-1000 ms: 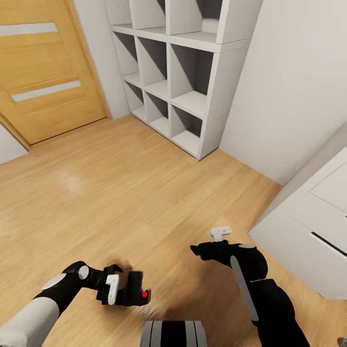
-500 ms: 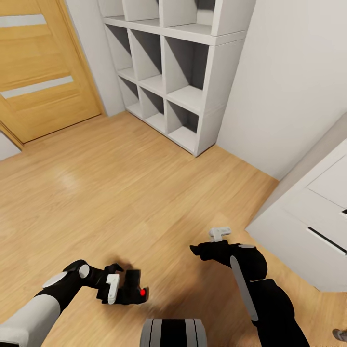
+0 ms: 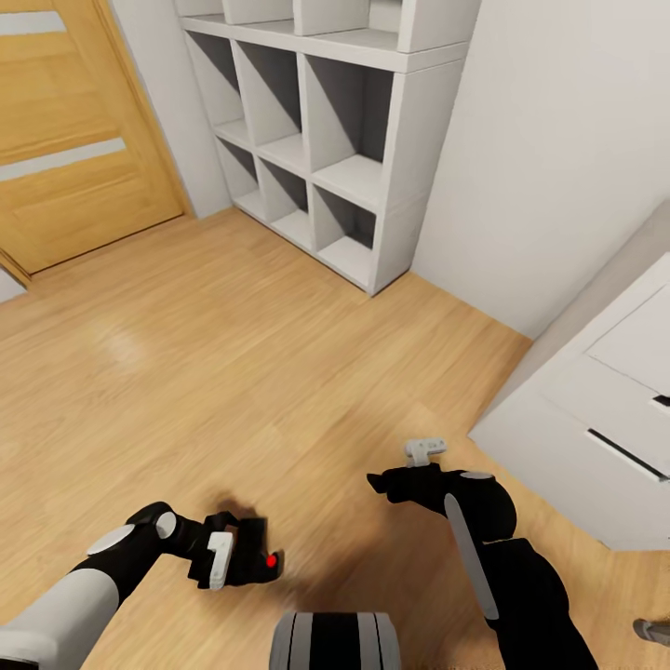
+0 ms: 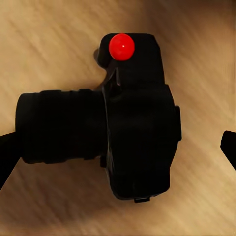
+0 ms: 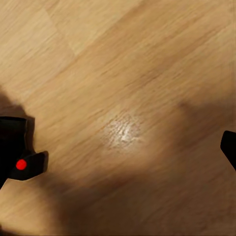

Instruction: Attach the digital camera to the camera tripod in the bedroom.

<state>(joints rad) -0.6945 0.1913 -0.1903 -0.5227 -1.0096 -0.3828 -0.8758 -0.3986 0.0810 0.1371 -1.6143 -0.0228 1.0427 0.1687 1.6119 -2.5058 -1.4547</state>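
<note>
The left gripper (image 3: 244,556) was open over the small black digital camera with its red round button (image 4: 135,132), which lay on the floor, presumably for transport to a tripod; the right gripper (image 3: 380,484), fingers spread wide, hung empty above the light wood floor (image 3: 233,372).

**Cut off, covered or unclear**

The oak door (image 3: 70,149) is cropped by the head view's top and left edges. The white shelf unit (image 3: 316,140) beside the door loses its upper cubbies to the top edge. The white cabinet (image 3: 596,437), well apart from the door, runs off the right edge. In the left wrist view the digital camera (image 4: 132,123) covers part of the floor (image 4: 54,39); only 2 dark finger tips (image 4: 228,147) show at the edges, so contact cannot be told
</note>
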